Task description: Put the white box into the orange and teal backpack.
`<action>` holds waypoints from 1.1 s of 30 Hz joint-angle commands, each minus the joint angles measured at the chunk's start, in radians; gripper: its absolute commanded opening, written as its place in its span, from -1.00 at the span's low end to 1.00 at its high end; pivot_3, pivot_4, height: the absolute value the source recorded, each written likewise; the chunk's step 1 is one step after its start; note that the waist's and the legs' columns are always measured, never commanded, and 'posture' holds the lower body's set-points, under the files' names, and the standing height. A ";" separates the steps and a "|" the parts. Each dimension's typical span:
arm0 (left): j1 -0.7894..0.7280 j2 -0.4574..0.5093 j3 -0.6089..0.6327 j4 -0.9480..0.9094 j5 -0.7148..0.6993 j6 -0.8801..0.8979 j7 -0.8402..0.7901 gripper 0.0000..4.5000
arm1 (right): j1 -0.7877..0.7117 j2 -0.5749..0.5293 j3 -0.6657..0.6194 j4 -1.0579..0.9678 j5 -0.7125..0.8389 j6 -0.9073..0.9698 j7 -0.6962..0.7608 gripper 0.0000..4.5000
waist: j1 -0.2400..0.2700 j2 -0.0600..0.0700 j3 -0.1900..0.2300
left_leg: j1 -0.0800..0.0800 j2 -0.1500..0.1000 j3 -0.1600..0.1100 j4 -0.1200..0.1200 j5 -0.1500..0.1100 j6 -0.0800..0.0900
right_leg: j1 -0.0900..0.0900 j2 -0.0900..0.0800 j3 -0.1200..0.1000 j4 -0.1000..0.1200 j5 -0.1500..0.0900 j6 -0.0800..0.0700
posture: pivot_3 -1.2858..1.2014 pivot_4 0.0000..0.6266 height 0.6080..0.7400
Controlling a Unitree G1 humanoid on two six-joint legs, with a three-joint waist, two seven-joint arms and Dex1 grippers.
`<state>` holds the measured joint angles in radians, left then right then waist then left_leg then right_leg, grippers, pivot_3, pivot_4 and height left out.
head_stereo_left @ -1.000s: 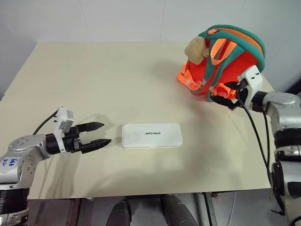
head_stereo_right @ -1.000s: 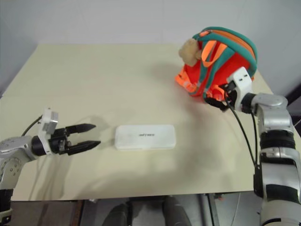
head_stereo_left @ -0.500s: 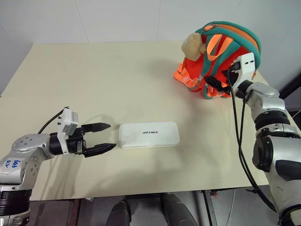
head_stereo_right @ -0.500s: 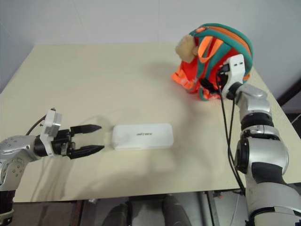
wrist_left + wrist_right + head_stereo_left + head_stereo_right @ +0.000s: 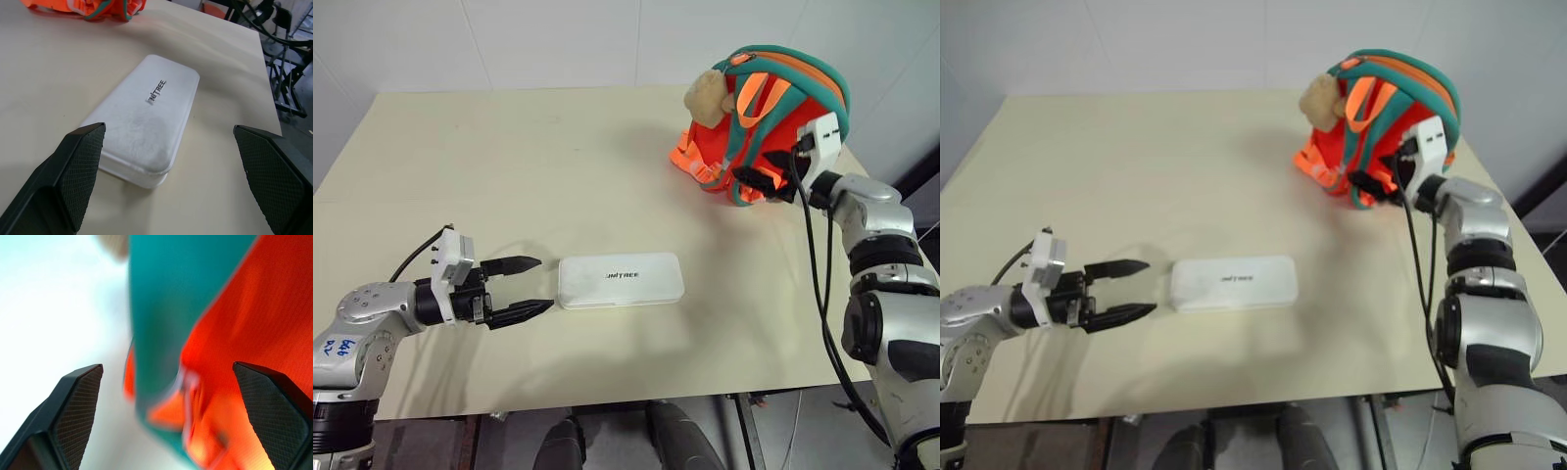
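Box still on the counter, both claws open, nothing packed yet.

The white box (image 5: pixel 621 280) lies flat on the counter (image 5: pixel 509 176) near its front edge, roughly midway along it, lid up with the lettering showing. The left claw (image 5: pixel 530 286) sits just beside the box's left end, fingers spread wide and not touching it. The orange and teal backpack (image 5: pixel 773 117) stands at the far right corner, well apart from the box; the right claw (image 5: pixel 766 185) is open against its lower front among the straps, gripping nothing visible. The task looks barely begun: the box is ungrasped, and whether the backpack is open cannot be told.
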<state>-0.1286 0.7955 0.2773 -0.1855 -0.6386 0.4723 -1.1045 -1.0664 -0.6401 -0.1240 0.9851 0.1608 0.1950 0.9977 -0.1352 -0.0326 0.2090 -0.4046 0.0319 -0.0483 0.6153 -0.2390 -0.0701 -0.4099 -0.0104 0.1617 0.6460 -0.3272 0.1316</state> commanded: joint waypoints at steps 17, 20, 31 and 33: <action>-0.084 0.159 -0.078 0.152 -0.055 0.456 -0.012 0.99 | 0.321 -0.138 0.091 -0.856 0.347 0.951 0.225 1.00 | 0.001 0.001 0.001 | 0.001 -0.001 0.000 0.008 0.001 0.002 | 0.001 0.001 0.001 0.007 0.000 0.001 | 0.03 -0.52 1.00; -0.128 0.144 -0.091 0.169 -0.066 0.539 0.020 0.99 | 0.340 -0.120 0.108 -0.895 0.363 0.991 0.183 1.00 | 0.003 0.001 0.001 | -0.001 -0.001 -0.001 0.008 0.001 0.002 | -0.002 0.001 0.001 0.007 0.000 0.001 | 0.03 -0.52 1.00; -0.265 0.023 -0.120 0.205 -0.088 0.728 0.147 0.99 | 0.315 -0.070 0.169 -0.911 0.397 1.020 0.112 1.00 | 0.018 0.000 0.001 | -0.001 -0.001 -0.001 0.009 0.001 0.002 | -0.001 0.001 0.000 0.008 0.000 0.001 | 0.03 -0.52 1.00; -0.274 0.015 -0.136 0.203 -0.081 0.735 0.151 0.99 | 0.313 -0.064 0.176 -0.913 0.401 1.020 0.104 1.00 | 0.022 0.000 0.001 | -0.001 -0.001 -0.001 0.010 0.001 0.002 | -0.001 0.001 0.000 0.008 0.000 0.001 | 0.03 -0.52 1.00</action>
<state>-0.3912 0.8121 0.1498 0.0226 -0.7093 1.1935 -0.9579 -0.7342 -0.7073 0.0541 0.1042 0.5405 1.2089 1.1071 -0.1136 -0.0321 0.2095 -0.4060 0.0307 -0.0497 0.6250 -0.2384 -0.0681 -0.4112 -0.0096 0.1620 0.6542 -0.3270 0.1328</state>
